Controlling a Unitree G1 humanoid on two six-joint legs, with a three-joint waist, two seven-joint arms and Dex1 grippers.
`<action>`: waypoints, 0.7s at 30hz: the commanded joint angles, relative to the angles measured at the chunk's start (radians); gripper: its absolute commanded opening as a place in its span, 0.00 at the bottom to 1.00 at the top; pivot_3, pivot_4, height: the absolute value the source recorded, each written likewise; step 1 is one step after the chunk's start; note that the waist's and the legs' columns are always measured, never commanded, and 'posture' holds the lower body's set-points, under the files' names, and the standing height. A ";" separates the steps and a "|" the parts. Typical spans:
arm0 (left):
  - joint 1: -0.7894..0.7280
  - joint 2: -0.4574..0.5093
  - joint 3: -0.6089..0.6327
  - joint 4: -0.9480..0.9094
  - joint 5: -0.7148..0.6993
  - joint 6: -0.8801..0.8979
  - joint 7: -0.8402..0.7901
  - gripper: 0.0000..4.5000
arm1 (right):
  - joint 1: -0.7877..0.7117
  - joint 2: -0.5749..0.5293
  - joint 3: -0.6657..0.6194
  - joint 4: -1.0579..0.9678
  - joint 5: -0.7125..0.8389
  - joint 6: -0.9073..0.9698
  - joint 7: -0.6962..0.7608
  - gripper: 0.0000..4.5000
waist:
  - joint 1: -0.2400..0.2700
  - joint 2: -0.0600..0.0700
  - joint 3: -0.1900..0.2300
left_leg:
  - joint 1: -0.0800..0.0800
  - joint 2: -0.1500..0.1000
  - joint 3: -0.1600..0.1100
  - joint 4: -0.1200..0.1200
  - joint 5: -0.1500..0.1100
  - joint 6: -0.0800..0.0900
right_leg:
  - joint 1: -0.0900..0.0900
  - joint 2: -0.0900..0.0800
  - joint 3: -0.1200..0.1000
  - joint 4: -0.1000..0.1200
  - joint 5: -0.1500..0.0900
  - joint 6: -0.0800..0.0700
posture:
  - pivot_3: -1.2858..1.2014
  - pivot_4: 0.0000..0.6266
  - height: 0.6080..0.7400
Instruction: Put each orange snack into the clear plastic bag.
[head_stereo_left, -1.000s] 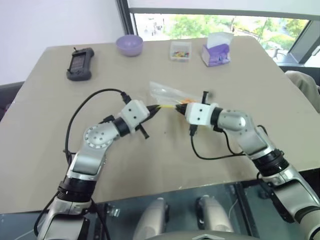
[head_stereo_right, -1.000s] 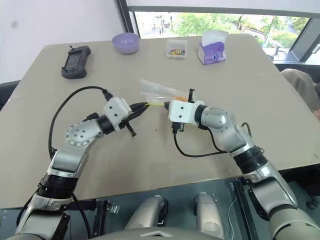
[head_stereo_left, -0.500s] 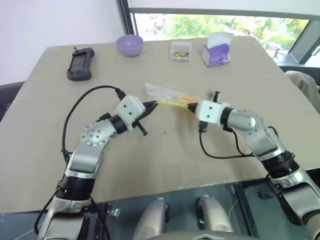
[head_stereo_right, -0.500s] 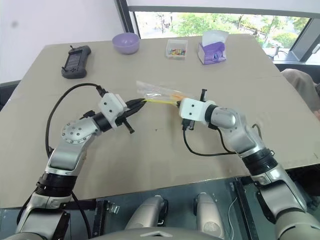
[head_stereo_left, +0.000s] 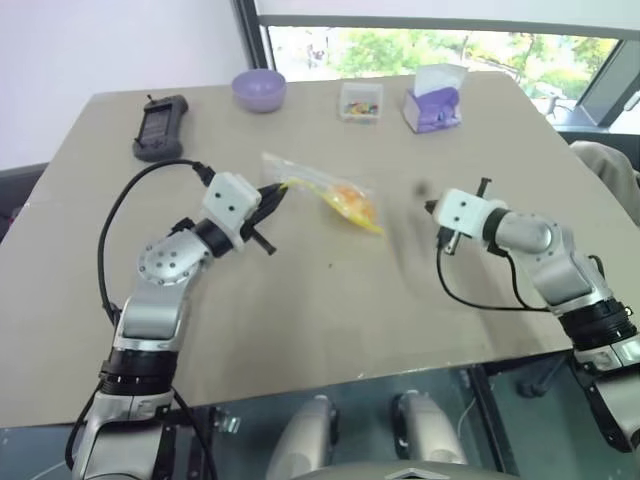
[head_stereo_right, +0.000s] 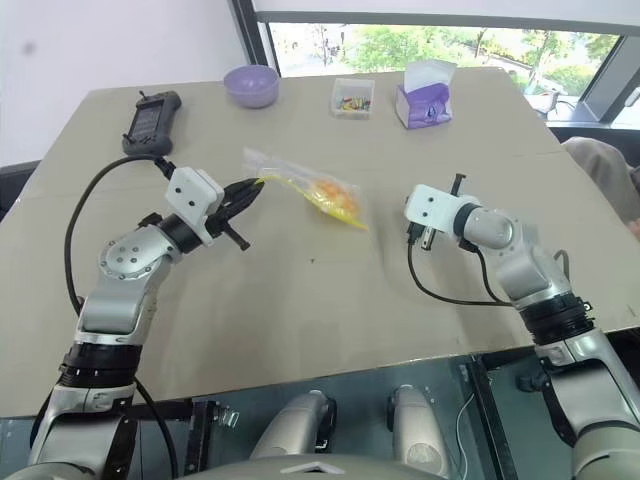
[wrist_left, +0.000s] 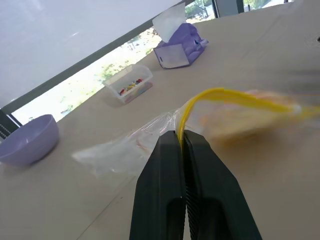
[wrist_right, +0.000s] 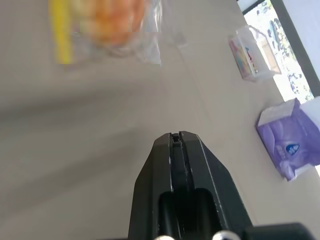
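Now that my right gripper (head_stereo_left: 432, 207) has let go and swung clear, jaws closed on nothing, my left gripper (head_stereo_left: 280, 192) alone pinches the bag (head_stereo_left: 330, 196) by its seal, snack (head_stereo_left: 352, 199) inside above the table (head_stereo_left: 330, 300); bagging looks done.

The orange snack (wrist_right: 117, 22) is blurred, seemingly inside the clear plastic bag (wrist_right: 145, 37).
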 joint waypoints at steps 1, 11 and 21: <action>-0.002 0.004 0.028 -0.028 -0.016 0.001 0.006 0.00 | -0.034 -0.012 -0.049 0.001 0.013 -0.019 -0.009 0.00 | 0.001 0.000 0.000 | 0.000 0.000 0.000 0.000 0.000 0.000 | 0.000 0.000 0.000 0.000 0.000 0.000 | 0.52 0.24 1.00; 0.021 0.003 0.023 -0.065 -0.015 0.041 0.006 0.00 | 0.026 0.154 -0.047 -0.258 0.211 0.145 0.081 0.41 | 0.003 0.000 0.000 | 0.000 0.001 -0.001 0.000 -0.002 0.003 | 0.000 0.000 0.000 0.000 0.000 0.000 | 0.52 0.24 1.00; -0.030 -0.015 0.040 -0.117 -0.110 0.209 0.004 0.00 | 0.023 0.214 0.041 -0.314 0.148 0.181 0.054 0.41 | 0.004 0.000 0.000 | -0.001 -0.001 -0.002 0.000 -0.002 0.003 | 0.000 -0.001 -0.002 0.000 0.000 0.000 | 0.52 0.24 1.00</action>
